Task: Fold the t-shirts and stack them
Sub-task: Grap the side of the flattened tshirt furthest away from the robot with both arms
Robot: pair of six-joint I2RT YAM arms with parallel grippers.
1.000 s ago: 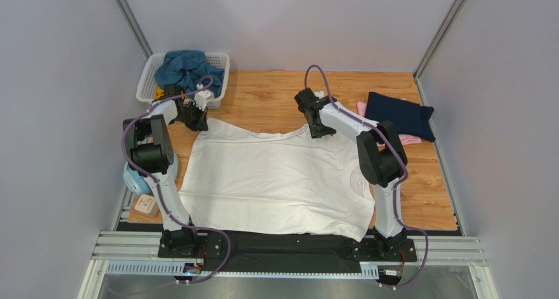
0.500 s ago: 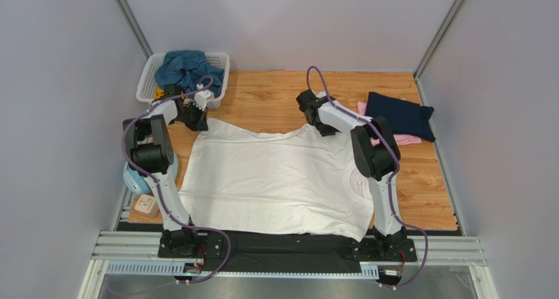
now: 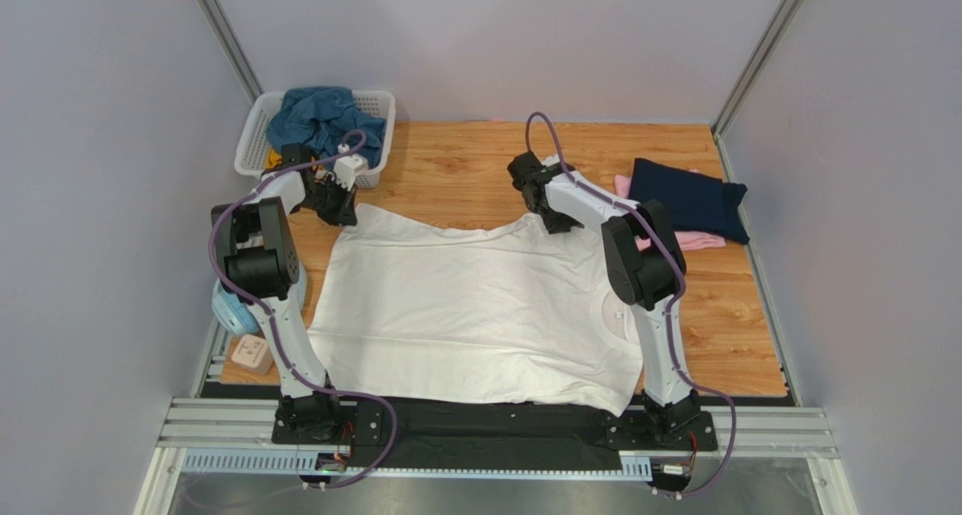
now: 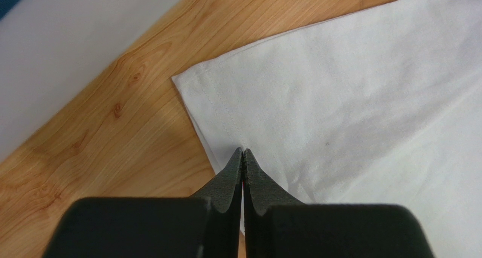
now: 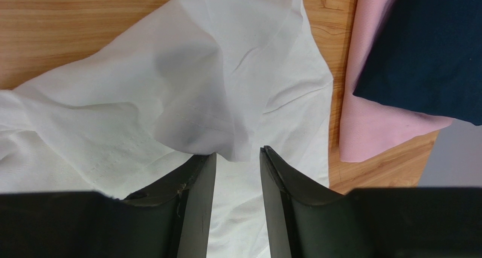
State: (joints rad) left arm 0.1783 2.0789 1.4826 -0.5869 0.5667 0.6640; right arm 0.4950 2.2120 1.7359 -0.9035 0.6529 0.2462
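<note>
A large white t-shirt (image 3: pixel 474 301) lies spread flat on the wooden table (image 3: pixel 452 165). My left gripper (image 3: pixel 337 207) is at the shirt's far left bottom-hem corner. In the left wrist view the left gripper (image 4: pixel 243 150) is shut, its tips meeting on the bottom hem of the white t-shirt (image 4: pixel 351 88). My right gripper (image 3: pixel 553 220) is at the far right shoulder. In the right wrist view the right gripper (image 5: pixel 237 152) stands open, and a raised fold of the white t-shirt (image 5: pixel 170 100) lies at its tips. A folded navy t-shirt (image 3: pixel 691 197) rests on a pink t-shirt (image 3: pixel 702 241) at the back right.
A white slatted basket (image 3: pixel 255 132) at the back left holds a crumpled teal-blue shirt (image 3: pixel 322 111) and a bit of yellow cloth (image 3: pixel 273 160). Light-blue headphones (image 3: pixel 232 312) and a small beige box (image 3: pixel 251 354) sit by the left arm. Grey walls close in three sides.
The right arm's elbow has swung left and the right gripper has edged slightly right, its jaws a little narrower. The left arm and the shirt have not moved.
</note>
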